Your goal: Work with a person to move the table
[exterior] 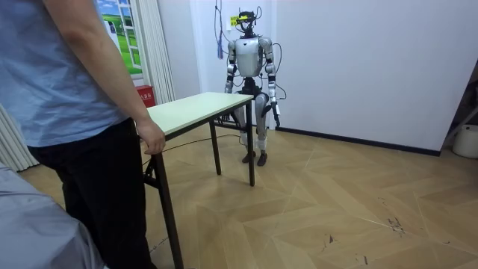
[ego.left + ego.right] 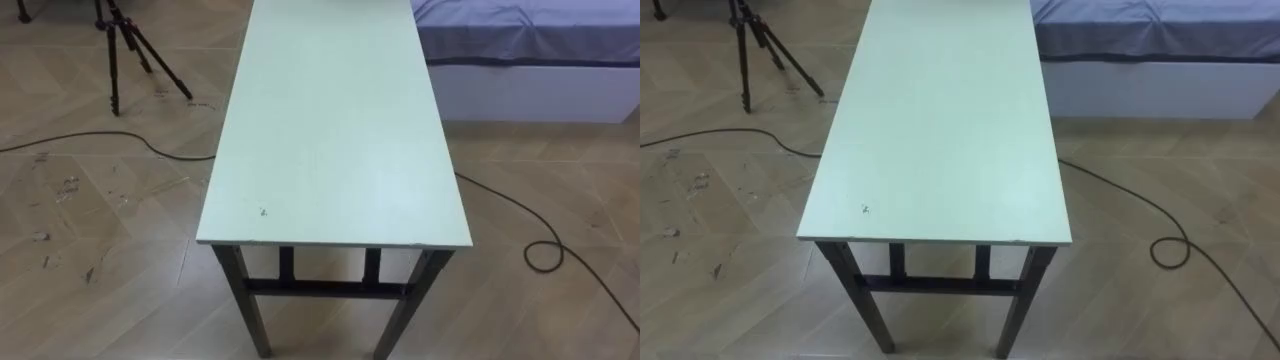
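Left eye view first: I'm looking down on the table [image 2: 335, 130], its near short edge right below me and its pale top bare. A tripod [image 2: 130, 40] stands off the far left corner, a bed [image 2: 530, 50] off the far right. Right eye view, same layout.

Room view: the robot stands at the table's far short edge, left hand [image 1: 277, 112] hanging by its hip, right hand [image 1: 239, 91] low by that edge. I can't tell if either is open or closed. A person's hand [image 1: 151, 138] grips the near corner.
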Motion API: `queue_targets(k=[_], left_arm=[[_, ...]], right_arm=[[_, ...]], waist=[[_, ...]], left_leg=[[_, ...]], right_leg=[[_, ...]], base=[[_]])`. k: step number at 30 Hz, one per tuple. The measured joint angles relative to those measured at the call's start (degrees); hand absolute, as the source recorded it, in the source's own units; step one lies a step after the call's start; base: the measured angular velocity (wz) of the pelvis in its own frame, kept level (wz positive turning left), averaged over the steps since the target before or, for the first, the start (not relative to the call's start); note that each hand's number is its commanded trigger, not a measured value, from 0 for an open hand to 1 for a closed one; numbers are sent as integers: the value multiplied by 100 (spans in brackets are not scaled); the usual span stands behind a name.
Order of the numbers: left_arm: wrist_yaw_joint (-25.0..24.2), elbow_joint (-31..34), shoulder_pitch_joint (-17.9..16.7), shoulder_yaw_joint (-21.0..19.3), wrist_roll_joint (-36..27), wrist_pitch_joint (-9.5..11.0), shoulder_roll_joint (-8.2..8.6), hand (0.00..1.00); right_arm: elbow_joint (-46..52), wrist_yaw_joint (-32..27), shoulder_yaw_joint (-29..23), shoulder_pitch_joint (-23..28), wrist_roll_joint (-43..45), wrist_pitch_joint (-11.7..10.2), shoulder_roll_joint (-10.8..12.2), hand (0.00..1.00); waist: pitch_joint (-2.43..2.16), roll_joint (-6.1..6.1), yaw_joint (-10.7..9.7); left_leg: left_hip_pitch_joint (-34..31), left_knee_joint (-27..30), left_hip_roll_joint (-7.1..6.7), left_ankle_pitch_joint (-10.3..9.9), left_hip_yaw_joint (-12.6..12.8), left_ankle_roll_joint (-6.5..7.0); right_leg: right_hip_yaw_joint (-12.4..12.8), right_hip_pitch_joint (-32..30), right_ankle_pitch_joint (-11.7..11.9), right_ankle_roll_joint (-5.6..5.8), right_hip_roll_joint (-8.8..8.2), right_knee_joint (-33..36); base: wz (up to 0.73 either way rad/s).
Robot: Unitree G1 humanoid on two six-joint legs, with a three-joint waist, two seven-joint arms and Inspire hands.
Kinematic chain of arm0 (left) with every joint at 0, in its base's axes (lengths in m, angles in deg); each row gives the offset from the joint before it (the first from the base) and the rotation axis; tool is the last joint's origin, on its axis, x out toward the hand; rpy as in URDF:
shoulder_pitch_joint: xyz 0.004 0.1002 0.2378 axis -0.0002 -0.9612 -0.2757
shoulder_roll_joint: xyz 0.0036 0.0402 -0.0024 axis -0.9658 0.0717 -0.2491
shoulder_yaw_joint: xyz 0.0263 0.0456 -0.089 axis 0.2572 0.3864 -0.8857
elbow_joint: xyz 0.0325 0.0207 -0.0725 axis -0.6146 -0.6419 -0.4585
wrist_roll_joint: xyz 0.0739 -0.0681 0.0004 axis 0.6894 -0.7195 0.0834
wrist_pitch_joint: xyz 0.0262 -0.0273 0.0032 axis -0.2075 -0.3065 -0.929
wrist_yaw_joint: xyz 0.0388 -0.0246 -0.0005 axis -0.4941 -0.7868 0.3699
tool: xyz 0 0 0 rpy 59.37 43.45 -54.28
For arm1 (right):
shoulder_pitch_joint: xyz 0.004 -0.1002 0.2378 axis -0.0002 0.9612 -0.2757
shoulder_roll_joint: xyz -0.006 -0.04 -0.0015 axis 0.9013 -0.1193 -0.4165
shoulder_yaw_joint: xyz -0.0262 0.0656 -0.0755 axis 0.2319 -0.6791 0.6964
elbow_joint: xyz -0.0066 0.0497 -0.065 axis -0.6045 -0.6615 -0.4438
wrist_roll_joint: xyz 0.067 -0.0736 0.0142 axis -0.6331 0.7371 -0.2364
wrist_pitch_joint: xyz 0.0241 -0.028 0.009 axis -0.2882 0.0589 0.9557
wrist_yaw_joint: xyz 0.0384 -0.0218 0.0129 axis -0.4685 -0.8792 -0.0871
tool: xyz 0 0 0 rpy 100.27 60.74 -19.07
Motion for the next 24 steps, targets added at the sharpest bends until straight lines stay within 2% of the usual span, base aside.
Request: queue_targets(k=[7,13,17,21,22,24], left_arm=[[56,7,-29,-45,-42,0,27,0],[-39,44,-28,-43,-338,-14,27,0],[-516,203,-20,-60,-1105,-32,21,0],[-1041,748,-67,-39,-1991,-35,17,0],[-1113,831,-72,-41,-2025,-35,16,0],[-1393,1250,-226,-43,-2309,-41,-2,0]], right_arm=[[25,-19,0,15,21,-2,0,0],[26,45,-59,13,38,-1,-8,0],[394,256,-272,26,53,16,-55,0],[1187,498,-486,72,-191,-18,-96,0],[1340,516,-495,94,-195,-17,-102,0],[2349,724,-547,413,-284,-19,-170,0]], waist=[[-11,8,-6],[-24,7,-13],[-21,23,0],[-23,67,13],[-24,74,19],[-40,105,40]], left_leg=[[18,1,0,0,2,0],[16,2,0,0,0,0],[-12,29,-1,0,9,0],[-23,28,0,0,19,0],[-30,28,0,0,20,0],[-92,38,0,-1,16,0]], right_leg=[[12,12,0,0,0,9],[10,9,0,0,-1,9],[37,-14,0,0,-3,10],[37,-27,0,0,-4,15],[34,-33,0,0,-4,15],[-7,-82,0,0,-8,18]], base=[[0],[0],[-1],[0],[4],[2]])
